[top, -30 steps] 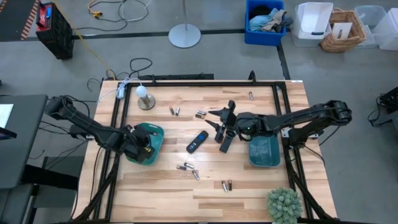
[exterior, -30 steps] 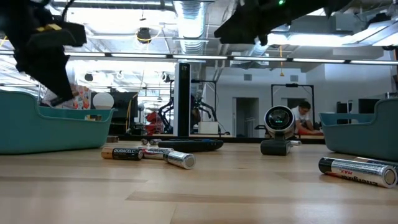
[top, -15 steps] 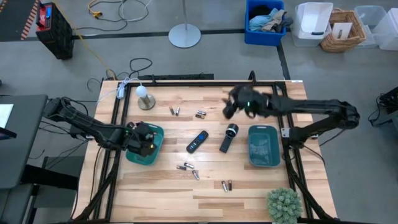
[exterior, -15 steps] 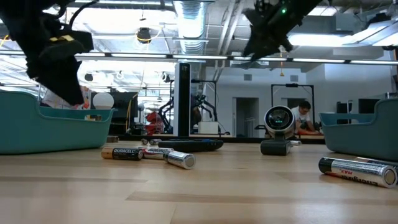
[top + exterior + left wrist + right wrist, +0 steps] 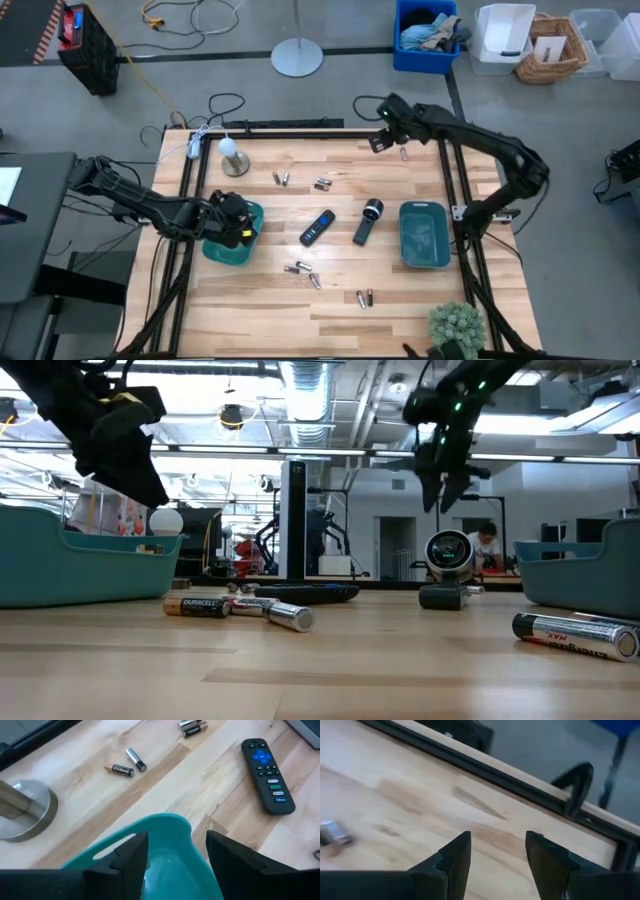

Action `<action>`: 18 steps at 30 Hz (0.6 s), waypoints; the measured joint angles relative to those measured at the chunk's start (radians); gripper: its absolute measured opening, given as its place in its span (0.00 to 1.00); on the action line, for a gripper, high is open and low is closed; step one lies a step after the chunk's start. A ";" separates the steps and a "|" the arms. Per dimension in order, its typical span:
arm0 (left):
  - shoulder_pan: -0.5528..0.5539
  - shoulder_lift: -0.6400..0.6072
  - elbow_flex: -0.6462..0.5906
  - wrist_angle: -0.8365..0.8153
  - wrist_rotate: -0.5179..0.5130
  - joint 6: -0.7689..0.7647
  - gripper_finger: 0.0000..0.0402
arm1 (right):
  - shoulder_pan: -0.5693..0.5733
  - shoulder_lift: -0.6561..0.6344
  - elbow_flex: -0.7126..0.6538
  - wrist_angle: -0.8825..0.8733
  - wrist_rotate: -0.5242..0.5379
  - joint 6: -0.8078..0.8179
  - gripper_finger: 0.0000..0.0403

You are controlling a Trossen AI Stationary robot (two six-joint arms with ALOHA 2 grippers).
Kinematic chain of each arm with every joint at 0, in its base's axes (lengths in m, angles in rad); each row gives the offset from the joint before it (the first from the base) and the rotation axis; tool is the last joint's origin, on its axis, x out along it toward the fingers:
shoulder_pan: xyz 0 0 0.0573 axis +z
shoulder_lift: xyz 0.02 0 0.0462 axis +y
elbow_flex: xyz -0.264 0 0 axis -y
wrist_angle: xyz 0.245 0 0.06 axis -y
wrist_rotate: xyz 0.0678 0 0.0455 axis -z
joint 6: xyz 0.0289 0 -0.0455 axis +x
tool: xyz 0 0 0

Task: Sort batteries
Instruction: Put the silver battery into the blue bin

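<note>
Small batteries lie scattered on the wooden table: a pair [image 5: 281, 178] and another [image 5: 322, 183] at mid-far, one [image 5: 404, 153] by the far edge, and more near the front [image 5: 303, 272] [image 5: 365, 297]. My left gripper [image 5: 238, 218] hovers open over the left teal tray [image 5: 228, 250], with nothing between its fingers [image 5: 131, 854]. Also open and empty, my right gripper [image 5: 383, 137] hangs above the table close to the far edge, beside the far battery [image 5: 332, 833]. The right teal tray [image 5: 424, 234] stands at the right.
A black remote [image 5: 317, 227] and a black flashlight [image 5: 367, 221] lie mid-table between the trays. A silver round-based stand [image 5: 234, 160] is at the far left, a potted plant [image 5: 457, 328] at the near right corner. A black frame rail [image 5: 520, 780] runs along the far edge.
My right gripper has swung from above the flashlight, mid-table, down and away to the far edge, turning as it went. My left gripper has shifted a little toward the far edge and risen over the left tray.
</note>
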 joint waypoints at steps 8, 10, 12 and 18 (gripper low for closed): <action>0.003 -0.002 0.000 0.006 0.002 0.033 0.48 | -0.093 0.195 0.060 -0.080 -0.021 0.016 0.57; 0.002 -0.002 0.000 0.005 0.002 0.034 0.48 | -0.114 0.236 0.070 -0.100 -0.024 0.017 0.58; 0.002 -0.002 0.000 0.006 0.002 0.042 0.48 | -0.135 0.272 0.078 -0.122 -0.024 0.023 0.59; 0.002 -0.002 0.000 0.009 0.002 0.055 0.48 | -0.186 0.341 0.080 -0.151 -0.042 0.031 0.59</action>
